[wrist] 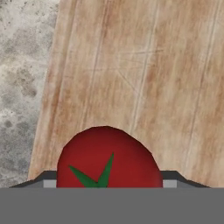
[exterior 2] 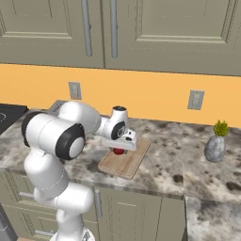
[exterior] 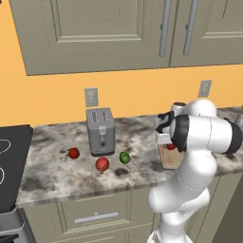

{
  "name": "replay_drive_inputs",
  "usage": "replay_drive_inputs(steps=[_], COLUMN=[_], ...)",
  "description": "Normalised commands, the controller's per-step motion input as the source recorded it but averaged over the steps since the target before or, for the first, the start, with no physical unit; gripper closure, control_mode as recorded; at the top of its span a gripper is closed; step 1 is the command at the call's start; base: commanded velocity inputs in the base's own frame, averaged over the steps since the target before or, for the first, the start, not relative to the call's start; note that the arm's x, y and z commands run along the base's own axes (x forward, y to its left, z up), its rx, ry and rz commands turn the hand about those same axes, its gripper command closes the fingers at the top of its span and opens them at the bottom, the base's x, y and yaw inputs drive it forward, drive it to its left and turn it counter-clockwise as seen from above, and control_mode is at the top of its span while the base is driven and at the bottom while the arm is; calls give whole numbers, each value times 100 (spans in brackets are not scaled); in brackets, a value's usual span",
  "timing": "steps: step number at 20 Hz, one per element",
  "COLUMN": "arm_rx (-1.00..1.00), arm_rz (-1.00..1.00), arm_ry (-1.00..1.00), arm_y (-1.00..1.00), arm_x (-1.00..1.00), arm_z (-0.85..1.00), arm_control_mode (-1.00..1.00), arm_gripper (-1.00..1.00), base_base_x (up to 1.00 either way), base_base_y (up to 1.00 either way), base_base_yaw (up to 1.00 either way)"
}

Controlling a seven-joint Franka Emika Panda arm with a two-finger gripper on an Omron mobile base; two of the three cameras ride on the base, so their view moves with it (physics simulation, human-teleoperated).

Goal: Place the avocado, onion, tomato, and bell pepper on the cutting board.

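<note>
The light tan cutting board (exterior 2: 130, 164) lies on the counter, its grain plain in the hand view (wrist: 153, 65). My gripper (wrist: 109, 181) hangs just above it, shut on a red tomato (wrist: 107, 155) with a green stem star, a finger pressed to each side. The right base view shows the tomato (exterior 2: 118, 151) under the hand over the board's far end. On the counter to the left, in front of the toaster, the small green avocado (exterior: 124, 157) rests with two red round items (exterior: 102, 164) (exterior: 73, 153) beside it.
A silver toaster (exterior: 100, 131) stands against the wall left of the board (exterior: 168, 162). A black stove (exterior: 9, 166) lies at the far left. A grey vase with a plant (exterior 2: 215, 146) stands on the counter right of the board.
</note>
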Motion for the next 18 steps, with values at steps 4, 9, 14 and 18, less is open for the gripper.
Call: replay_drive_inputs(steps=[4, 9, 14, 18], arm_rx=[0, 0, 0, 0], arm_rz=[0, 0, 0, 0], arm_ry=[4, 0, -1, -8], arm_y=[0, 0, 5, 31], arm_x=[0, -3, -3, -17], arm_z=[-11, 4, 50, 68], arm_control_mode=[-100, -100, -100, -100], arm_gripper=[-100, -100, -100, -100], base_base_x=[0, 0, 0, 0], base_base_y=[0, 0, 0, 0], base_base_yaw=[0, 0, 0, 0])
